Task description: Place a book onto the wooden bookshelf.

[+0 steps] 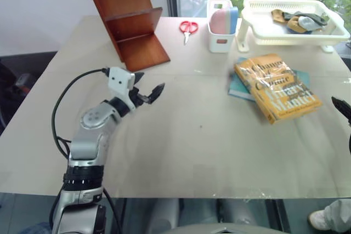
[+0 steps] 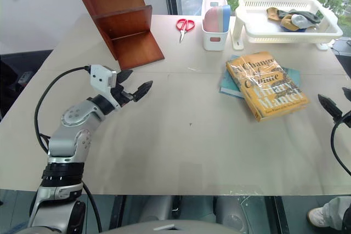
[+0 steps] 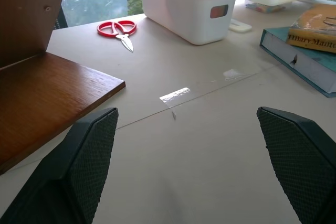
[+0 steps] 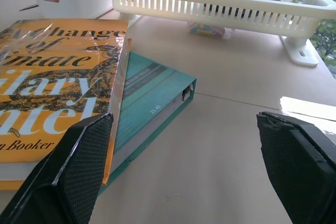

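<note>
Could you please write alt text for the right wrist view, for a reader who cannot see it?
A yellow-orange book lies on a thinner teal book on a pale table, framed by two open black fingers. Behind stands a white basket holding cloths.

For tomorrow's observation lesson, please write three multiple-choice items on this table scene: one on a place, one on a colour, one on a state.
1. What does the yellow-orange book lie on?
A. the teal book
B. a tier of the shelf
C. the white basket

2. What colour are the scissors' handles?
A. blue
B. red
C. green

3. How is the left claw?
A. shut on the book
B. shut and empty
C. open and empty

Answers:
1 A: the teal book shows from under it, both on the table, apart from the wooden bookshelf.
2 B: the scissors near the small white bin have red handles.
3 C: the left claw has its fingers spread over bare table, nothing between them.
</note>
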